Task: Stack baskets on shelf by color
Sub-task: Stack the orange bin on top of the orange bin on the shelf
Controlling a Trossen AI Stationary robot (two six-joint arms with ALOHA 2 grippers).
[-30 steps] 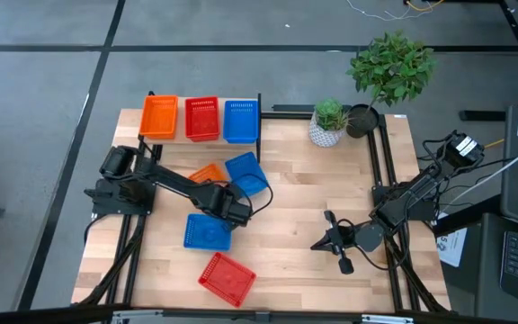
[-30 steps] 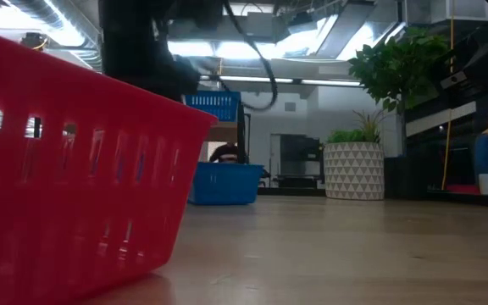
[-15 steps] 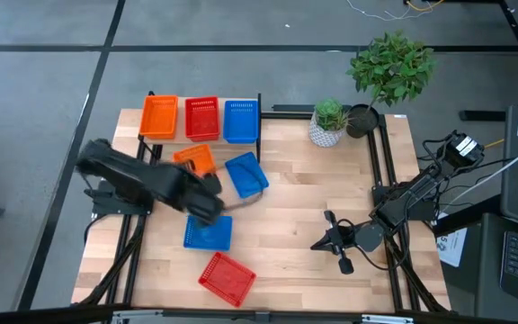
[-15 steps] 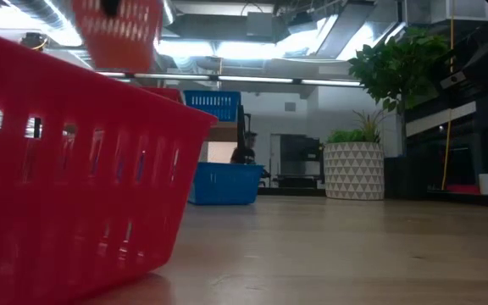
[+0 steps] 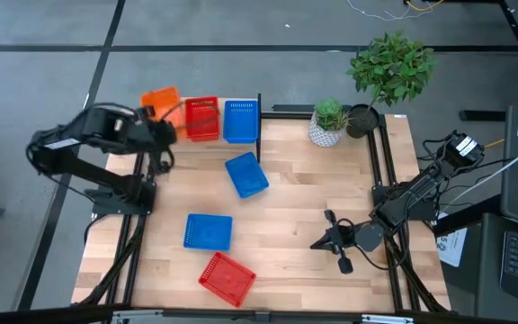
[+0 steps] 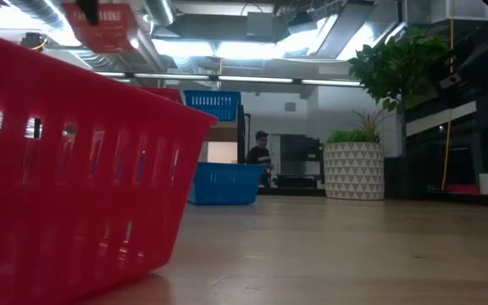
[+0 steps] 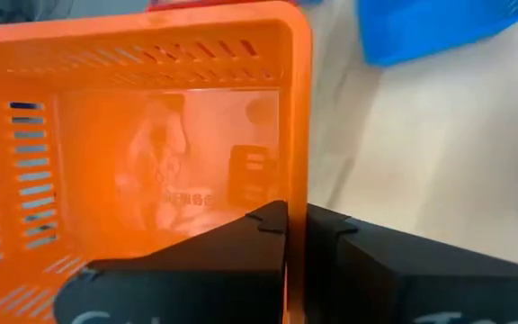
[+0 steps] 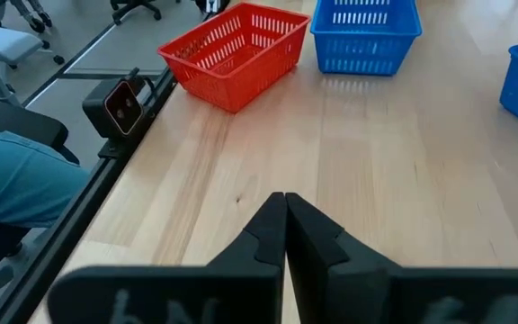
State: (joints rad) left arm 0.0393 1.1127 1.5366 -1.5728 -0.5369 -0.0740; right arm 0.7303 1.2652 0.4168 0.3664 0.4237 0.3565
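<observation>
From above: left gripper (image 5: 156, 131) raised at the shelf's (image 5: 259, 117) left end, clamped on an orange basket (image 5: 162, 99) that hangs over the leftmost spot there. Red basket (image 5: 201, 118) and blue basket (image 5: 240, 121) side by side on the shelf to its right. On the table (image 5: 304, 216): a blue basket (image 5: 246, 174) tilted near the shelf, another blue one (image 5: 208, 231) nearer the front, a red one (image 5: 227, 277) at the front edge. Right gripper (image 5: 328, 236) parked over the table's right side, well apart from every basket, fingers pressed together on nothing.

Only in the left wrist view: both dark fingers (image 7: 250, 236) pinched on the orange basket's (image 7: 133, 153) side wall, one inside, one outside.

Only in the low view: the front red basket (image 6: 66, 169) filling the near left, the held orange one (image 6: 102, 24) high up, a patterned white pot (image 6: 354, 170) at the far right, a person (image 6: 262, 151) in the room behind.

Right wrist view: closed fingertips (image 8: 284, 211) over bare wood, a red basket (image 8: 239, 52) and blue basket (image 8: 364, 34) beyond.
</observation>
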